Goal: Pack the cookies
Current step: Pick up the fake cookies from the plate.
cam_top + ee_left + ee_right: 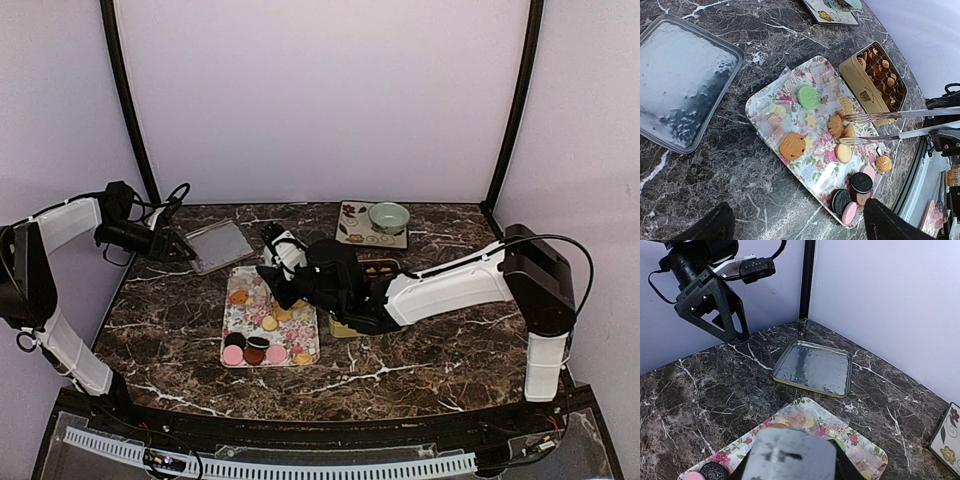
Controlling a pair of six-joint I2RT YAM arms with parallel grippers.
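**Top view.** Two arms reach over the dark marble bench (pixel 180 340). The left pincer (pixel 185 252) hangs wide open and empty beside one silver lid (pixel 220 245). The right pincer (pixel 283 272) is over the one flowery tray (pixel 243 318), where the cookies (pixel 268 323) lie. At the tray's near end are two pink discs, two dark ones and one brown. The right arm partly hides one gold tin (pixel 380 267). Behind the tin, one green bowl (pixel 388 215) stands on one decorated tile (pixel 352 236).

**Left wrist view.** The left pincer's two fingers (pixel 710 226) stand far apart with nothing between them. The tray holds one green disc, two dark sandwich discs, two pink discs and several tan pieces. More tan cookies fill the tin just beside the tray. One pair of metal tongs (pixel 900 114) juts from the right pincer, which is clamped on them. The two toothed tips are parted over the tan cookies.

**Right wrist view.** A blurred grey block hides this pincer's own fingers. One lid lies beyond the tray, and one dark disc shows at the tray's near corner.
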